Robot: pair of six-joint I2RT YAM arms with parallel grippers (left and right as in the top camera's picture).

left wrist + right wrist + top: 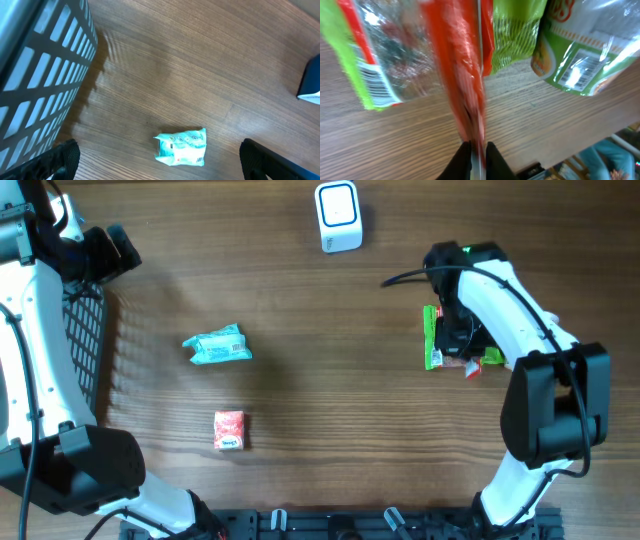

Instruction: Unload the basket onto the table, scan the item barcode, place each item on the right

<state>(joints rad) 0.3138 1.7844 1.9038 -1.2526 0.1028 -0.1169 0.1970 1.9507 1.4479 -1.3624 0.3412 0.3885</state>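
With the right tool point(479, 150) clamped on the packet point(431, 330) — right of centre — its barcode point(374, 86) should be turned toward the scanner point(338, 217).

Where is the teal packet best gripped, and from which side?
Probably across its narrow width at mid-body, from straight above: the teal packet lies flat on the table, apart from other items.

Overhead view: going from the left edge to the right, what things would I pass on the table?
basket → teal packet → white scanner → green packet
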